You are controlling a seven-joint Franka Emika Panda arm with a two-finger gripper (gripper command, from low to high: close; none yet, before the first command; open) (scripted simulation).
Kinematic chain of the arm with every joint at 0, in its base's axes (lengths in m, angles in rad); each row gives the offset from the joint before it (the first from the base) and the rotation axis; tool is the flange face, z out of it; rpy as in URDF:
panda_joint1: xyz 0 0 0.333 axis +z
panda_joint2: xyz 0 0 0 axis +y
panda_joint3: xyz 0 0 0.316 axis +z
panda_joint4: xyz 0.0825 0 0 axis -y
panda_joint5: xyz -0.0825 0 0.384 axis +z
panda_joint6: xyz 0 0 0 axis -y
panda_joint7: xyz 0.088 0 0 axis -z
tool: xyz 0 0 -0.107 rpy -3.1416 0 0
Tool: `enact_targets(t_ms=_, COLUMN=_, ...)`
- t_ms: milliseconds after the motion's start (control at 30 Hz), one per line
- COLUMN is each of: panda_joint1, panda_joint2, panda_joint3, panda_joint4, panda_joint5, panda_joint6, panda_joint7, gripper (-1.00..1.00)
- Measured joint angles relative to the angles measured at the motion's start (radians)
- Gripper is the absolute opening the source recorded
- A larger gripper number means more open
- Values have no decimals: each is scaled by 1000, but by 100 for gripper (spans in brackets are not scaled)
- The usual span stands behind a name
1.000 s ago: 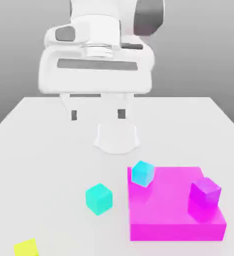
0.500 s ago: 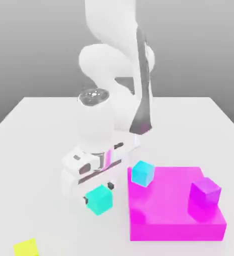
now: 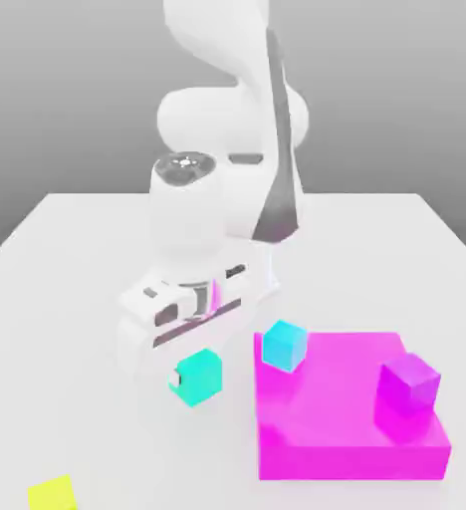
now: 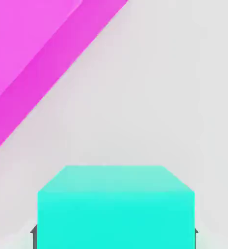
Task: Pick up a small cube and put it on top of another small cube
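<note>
Turquoise marks the small cube (image 3: pixel 199 377) in the exterior view, held by the gripper (image 3: pixel 197 379) across two opposite sides, presumably so its top and bottom stay free for stacking. The blue cube (image 3: pixel 284 346) and purple cube (image 3: pixel 409 384) rest on the magenta block (image 3: pixel 349 398), at the exterior view's right (either might serve as the base). In the hand view, the dark fingertips flank the turquoise cube closely, which should keep it level.

bright, washed-out whites, faint shadows
</note>
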Motion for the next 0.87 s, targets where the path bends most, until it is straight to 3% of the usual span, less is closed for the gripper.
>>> enact_targets(t_ms=233, panda_joint1=-53, panda_joint2=103, panda_joint3=-32, panda_joint4=237, panda_joint5=19, panda_joint6=-137, panda_joint7=277, gripper=-100)
enact_targets(t_ms=567, panda_joint1=-84, panda_joint2=284, panda_joint3=-97, panda_joint4=598, panda_joint5=130, panda_joint6=-325, panda_joint7=636, gripper=-100)
enact_targets(t_ms=700, panda_joint1=-104, panda_joint2=402, panda_joint3=-85, panda_joint4=658, panda_joint5=194, panda_joint6=-271, panda_joint7=657, gripper=-100)
enact_targets(t_ms=733, panda_joint1=-112, panda_joint2=437, panda_joint3=-74, panda_joint4=662, panda_joint5=209, panda_joint6=-242, panda_joint7=648, gripper=100)
enact_targets(t_ms=867, panda_joint1=-112, panda_joint2=437, panda_joint3=-74, panda_joint4=662, panda_joint5=209, panda_joint6=-242, panda_joint7=648, gripper=100)
